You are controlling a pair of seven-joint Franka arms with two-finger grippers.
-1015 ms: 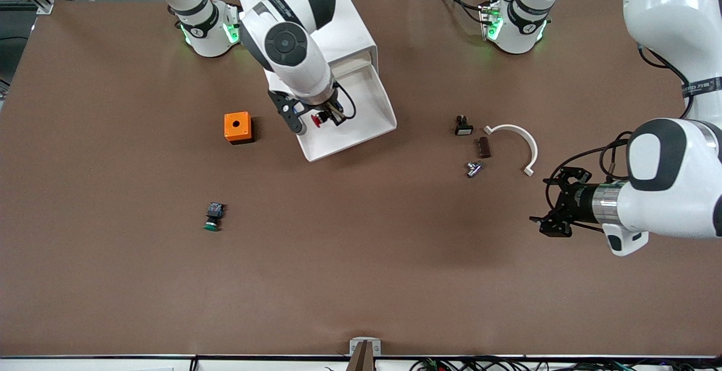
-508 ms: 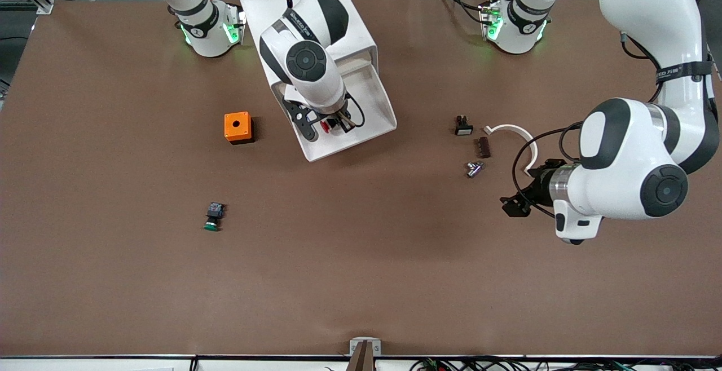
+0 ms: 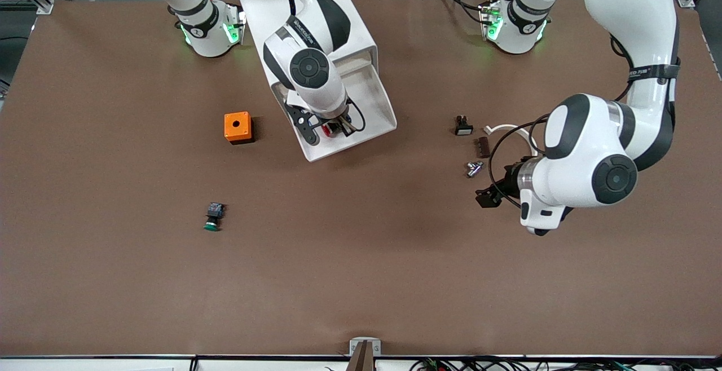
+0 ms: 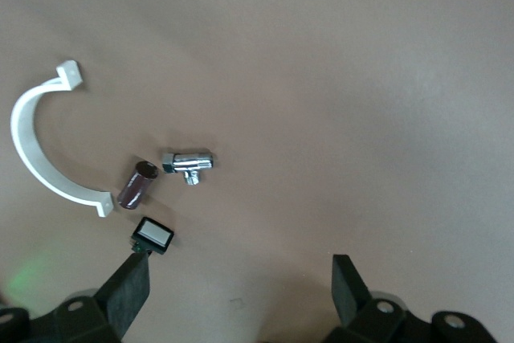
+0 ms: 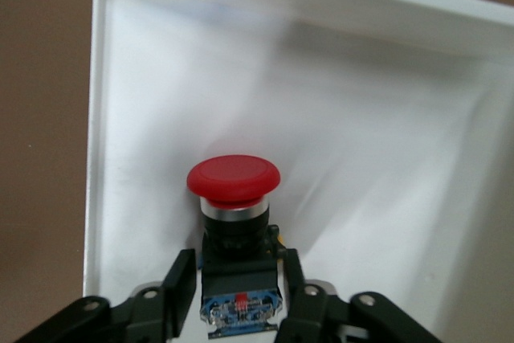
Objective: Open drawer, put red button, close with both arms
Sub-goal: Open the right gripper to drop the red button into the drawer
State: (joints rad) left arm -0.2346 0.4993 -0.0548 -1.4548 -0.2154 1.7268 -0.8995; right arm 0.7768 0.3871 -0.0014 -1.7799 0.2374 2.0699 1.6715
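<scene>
My right hand (image 5: 233, 291) over the drawer (image 3: 379, 113), fingers just parting off the red button (image 5: 234, 179); open fully, lift straight; left hand (image 4: 241, 295) wide, empty.

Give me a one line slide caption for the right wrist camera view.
Right gripper lowers the red button into the open white drawer, jaws flanking its body.
</scene>
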